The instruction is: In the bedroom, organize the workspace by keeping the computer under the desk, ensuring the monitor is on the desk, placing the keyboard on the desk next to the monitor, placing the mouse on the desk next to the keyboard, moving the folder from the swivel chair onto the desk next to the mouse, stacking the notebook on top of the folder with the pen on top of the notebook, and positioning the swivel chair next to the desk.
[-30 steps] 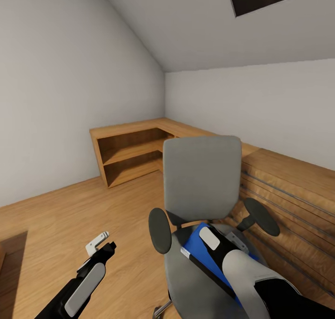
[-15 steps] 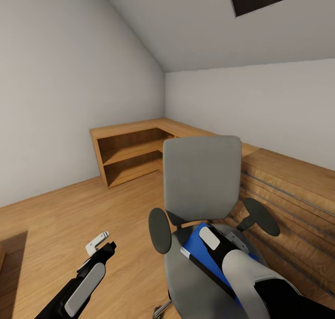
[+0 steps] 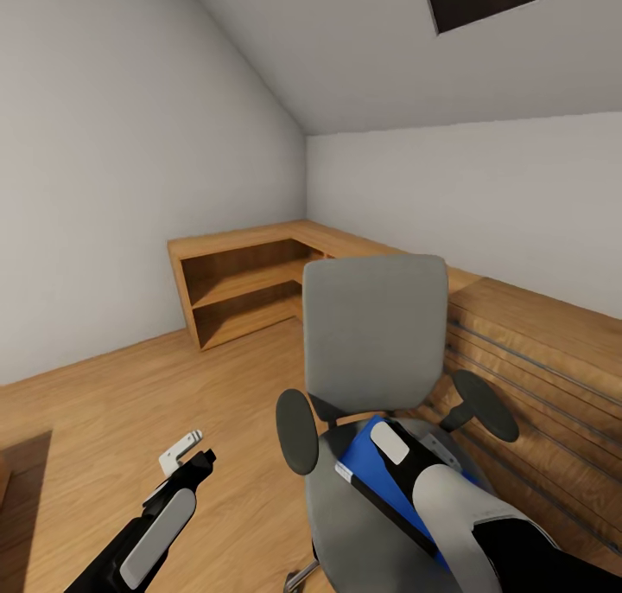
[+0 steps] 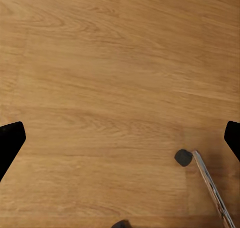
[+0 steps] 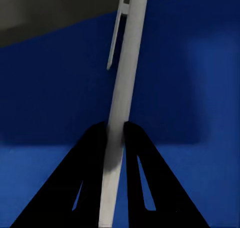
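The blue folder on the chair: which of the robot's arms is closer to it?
Right. The right gripper, shut on the pen, hangs just over the folder; the left gripper is open over bare floor beside the chair.

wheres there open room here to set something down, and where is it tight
Free: the wood floor between the left gripper and the low wooden shelf unit, and that unit's bare top. Crowded: the swivel chair seat, where the blue folder lies under the right gripper pinching the pen.
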You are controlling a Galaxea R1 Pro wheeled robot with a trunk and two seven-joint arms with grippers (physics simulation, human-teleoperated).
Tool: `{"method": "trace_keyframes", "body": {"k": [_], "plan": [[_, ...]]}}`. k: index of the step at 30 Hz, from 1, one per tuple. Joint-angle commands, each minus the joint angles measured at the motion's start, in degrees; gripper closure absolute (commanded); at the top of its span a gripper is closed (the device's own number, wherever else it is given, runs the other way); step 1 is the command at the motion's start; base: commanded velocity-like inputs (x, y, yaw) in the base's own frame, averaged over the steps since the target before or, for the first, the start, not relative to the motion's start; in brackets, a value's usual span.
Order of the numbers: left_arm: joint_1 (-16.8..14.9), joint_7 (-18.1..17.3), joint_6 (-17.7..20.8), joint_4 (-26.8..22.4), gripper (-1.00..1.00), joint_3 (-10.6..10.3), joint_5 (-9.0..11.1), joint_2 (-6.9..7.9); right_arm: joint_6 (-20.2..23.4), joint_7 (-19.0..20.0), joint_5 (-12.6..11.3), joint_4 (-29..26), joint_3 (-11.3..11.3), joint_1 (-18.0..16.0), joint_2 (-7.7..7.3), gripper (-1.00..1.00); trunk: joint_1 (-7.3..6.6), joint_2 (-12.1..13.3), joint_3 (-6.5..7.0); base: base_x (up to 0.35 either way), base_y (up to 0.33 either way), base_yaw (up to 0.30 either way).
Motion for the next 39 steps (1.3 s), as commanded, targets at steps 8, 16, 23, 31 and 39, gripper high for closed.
{"method": "trace_keyframes", "body": {"k": [8,16,23,31,39], "plan": [[-0.04,0.38,0.23,-0.10,-1.00,-0.15,0.08,0.07,-0.75,-0.14,-0.86,0.00,0.32,-0.02,-0.03,1.00,0.00,-0.03,-0.06,0.000,0.000,0.000],[-0.02,0.36,0.23,-0.10,-1.00,-0.18,0.08,0.07,-0.75,-0.14,-0.87,0.00,0.32,-0.02,-0.03,1.00,0.00,-0.03,-0.06,0.000,0.000,0.000],[-0.02,0.33,0.23,-0.10,-1.00,-0.15,0.09,0.07,-0.75,-0.12,-0.87,0.00,0.32,-0.02,-0.03,1.00,-0.22,0.37,0.12,0.000,0.000,0.000],[-0.03,0.38,0.23,-0.10,-1.00,-0.16,0.11,0.07,-0.82,-0.14,-0.87,0.00,0.32,-0.02,-0.03,1.00,-1.98,3.58,1.55,0.000,0.000,0.000],[-0.02,0.35,0.28,-0.10,-1.00,-0.15,0.28,0.21,-0.83,-0.14,-0.86,-0.08,0.32,-0.02,-0.03,1.00,-3.74,6.79,2.99,0.000,0.000,0.000]]}}
